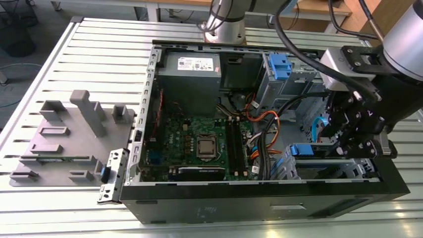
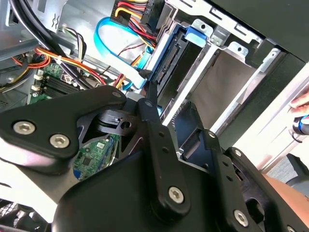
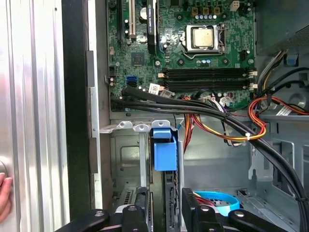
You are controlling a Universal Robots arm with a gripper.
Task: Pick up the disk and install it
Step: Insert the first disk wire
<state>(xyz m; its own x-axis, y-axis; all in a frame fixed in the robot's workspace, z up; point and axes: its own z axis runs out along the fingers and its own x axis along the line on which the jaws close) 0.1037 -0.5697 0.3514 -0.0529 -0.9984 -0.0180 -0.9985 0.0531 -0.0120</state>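
the disk [image 1: 300, 150] stands on edge in the drive bay at the front corner of the open case [image 1: 264, 201], on the exterior view's right, its blue tab up. the end effector [image 1: 343, 148] reaches down into that bay right over the disk, straddling its slab in the first wrist view [image 3: 164, 208]. i cannot tell whether it is clamped or spread. the motherboard [image 1: 198, 144] lies beside the bay. the case rests on the slatted tabletop [image 1: 99, 49].
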